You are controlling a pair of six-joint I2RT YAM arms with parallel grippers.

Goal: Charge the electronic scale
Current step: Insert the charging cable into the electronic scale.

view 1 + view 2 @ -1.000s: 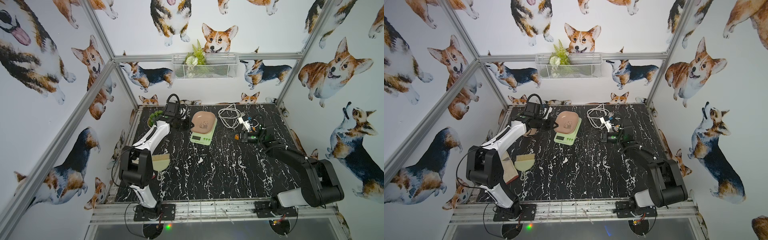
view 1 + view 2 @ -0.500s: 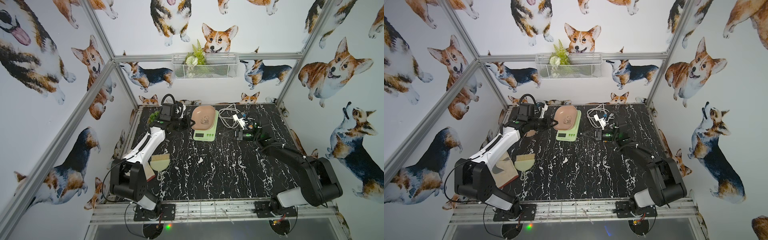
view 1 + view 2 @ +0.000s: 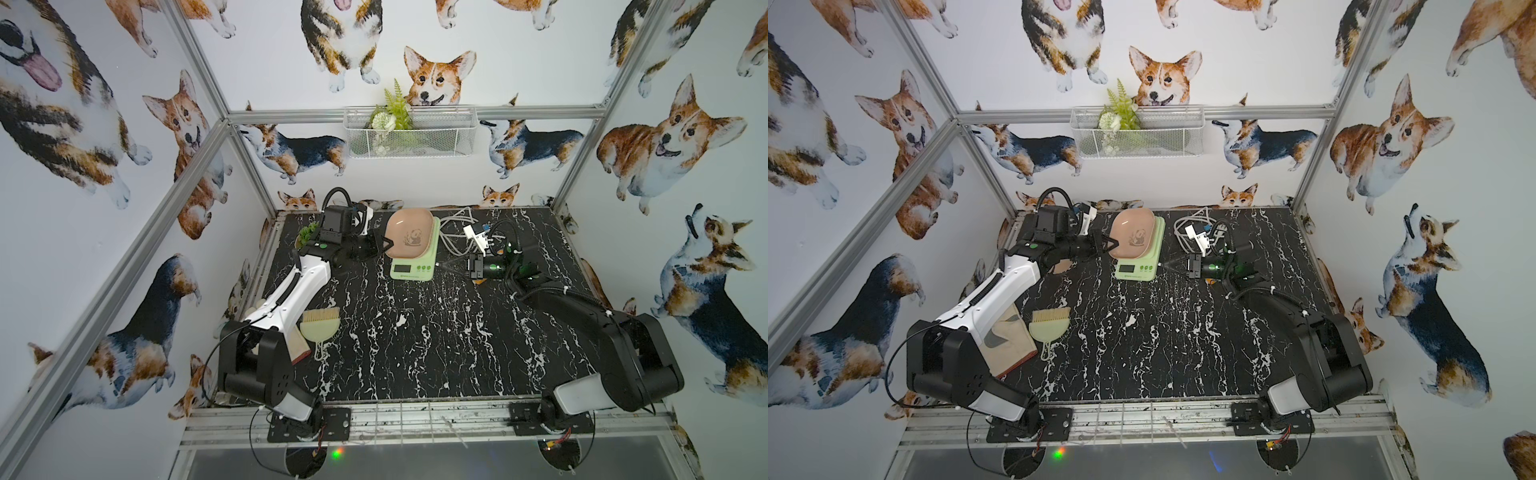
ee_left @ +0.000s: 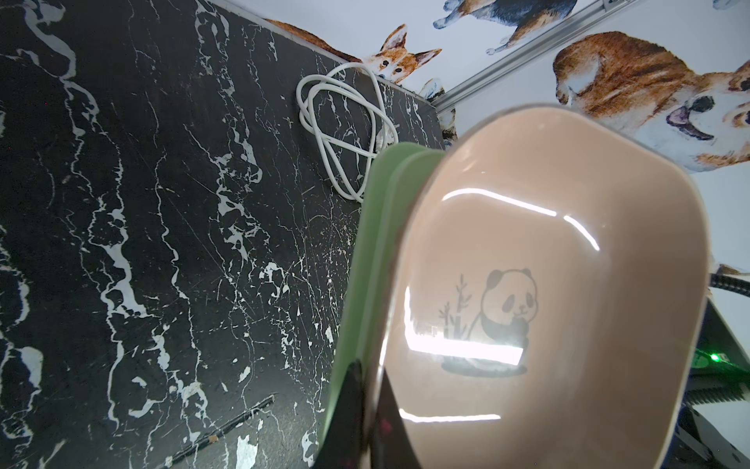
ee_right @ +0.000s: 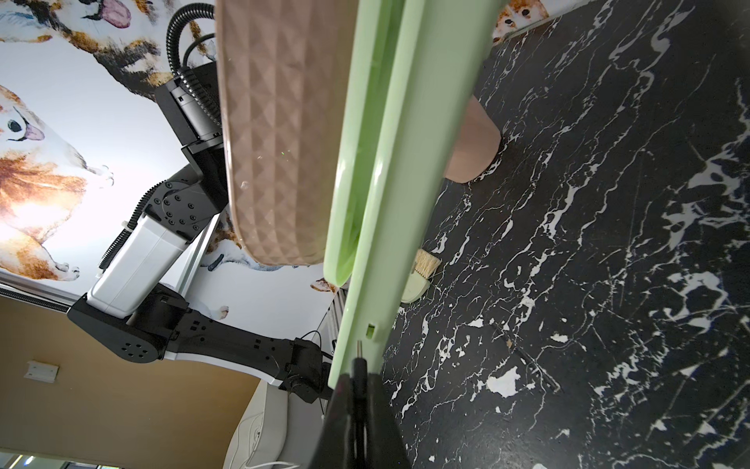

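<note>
Nearly done: the pale-green square scale sits far back on the black counter, where left jaws pinch its pink tray; right jaws clamp a black plug, not yet in.

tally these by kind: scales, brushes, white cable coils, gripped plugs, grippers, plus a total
electronic scale: 1
hand brush: 1
white cable coil: 1
charging plug, gripped: 1
grippers: 2, left gripper and right gripper
total: 6

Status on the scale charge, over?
Left gripper shut on tray rim. Right gripper shut on plug, tip just short of scale's side port, not inserted. Nothing between them.
</note>
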